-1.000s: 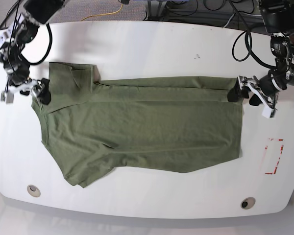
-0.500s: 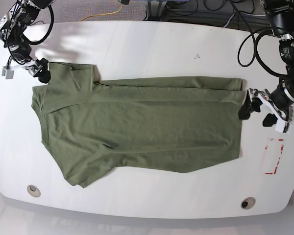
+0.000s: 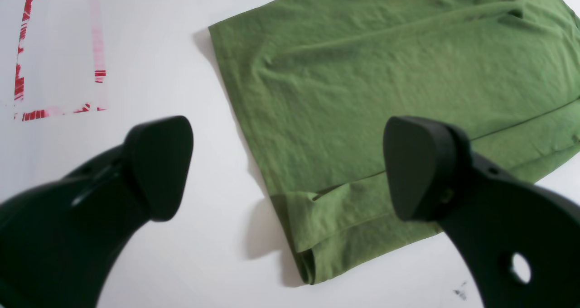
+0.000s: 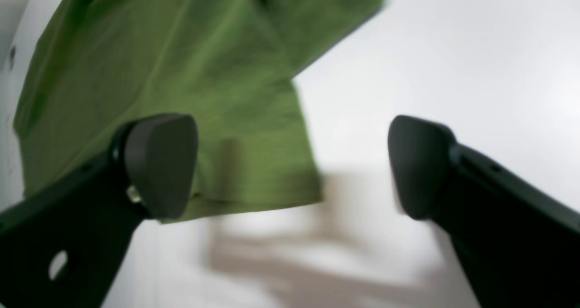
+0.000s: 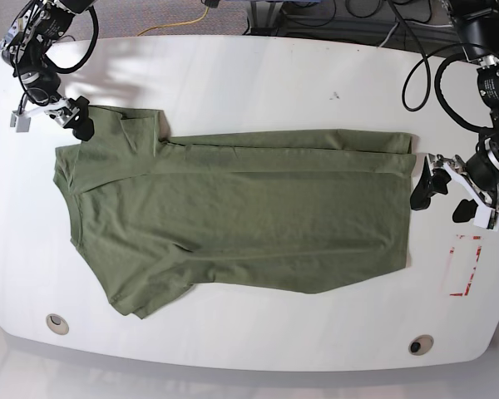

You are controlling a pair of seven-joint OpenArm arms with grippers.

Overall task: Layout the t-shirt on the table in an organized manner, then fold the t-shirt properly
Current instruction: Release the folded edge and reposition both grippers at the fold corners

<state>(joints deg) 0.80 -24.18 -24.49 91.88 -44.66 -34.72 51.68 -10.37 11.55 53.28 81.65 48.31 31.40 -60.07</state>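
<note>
Counter (image 5: pixel 258 79): glossy white, curved edges; bare surface wide along the far side and near edge, narrower at both ends.
Left end, base view: right gripper (image 5: pixel 50 115) sits near the counter's far corner, just beside the shirt's upper sleeve; arm comes down from the far edge with looped black cable.
Right gripper state: jaws wide apart, holding nothing; in its wrist view (image 4: pixel 290 163) the sleeve edge lies below and between the pads, picture blurred, contact not clear.
Grommet, left (image 5: pixel 56 323): near edge, below the lower sleeve, apart from the cloth.
Shirt (image 5: pixel 241 220): olive green, spread flat across the counter's middle, collar end to the left, hem to the right; one sleeve toward the far side, one toward the near edge; a long fold line runs along the far side.
Shirt hem corner (image 3: pixel 312 235): doubled over on itself at the far corner, seen in the left wrist view; slight wrinkles across the body.
Grommet, right (image 5: pixel 421 344): near edge, clear of the shirt.
Left gripper (image 5: pixel 446 199): just beside the hem, not touching it; arm descends from the far right corner with cable loops.
Left gripper state: jaws spread wide, empty (image 3: pixel 285 172).
Red mark (image 5: pixel 466 266): dashed rectangle, right end, below the left gripper, apart from the shirt.
</note>
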